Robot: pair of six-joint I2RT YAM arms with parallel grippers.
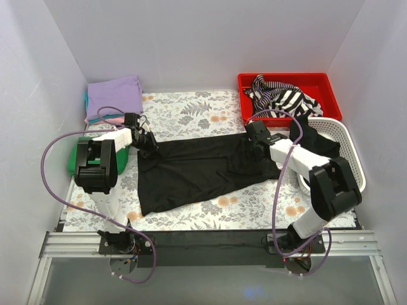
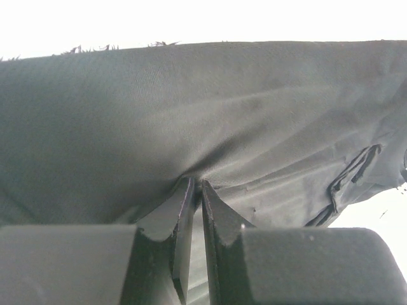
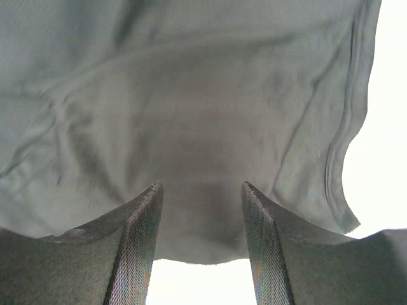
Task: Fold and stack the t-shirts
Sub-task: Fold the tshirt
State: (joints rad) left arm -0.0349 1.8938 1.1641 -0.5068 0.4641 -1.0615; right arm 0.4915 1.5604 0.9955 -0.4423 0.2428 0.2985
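Across the table (image 1: 191, 108), the black t-shirt (image 1: 197, 171) lies stretched, left gripper (image 2: 196, 185) pinching it, right gripper (image 3: 200, 185) spread.

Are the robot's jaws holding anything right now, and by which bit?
The left jaws pinch the black t-shirt at its far left corner. The right jaws stand open at its other end, gripping nothing.

No legible text or markings

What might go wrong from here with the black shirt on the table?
The left gripper pinches only a small tuck of the soft black fabric t-shirt; it may slip out. The right gripper is open, so pulling now would likely drag the shirt unevenly and bunch it.
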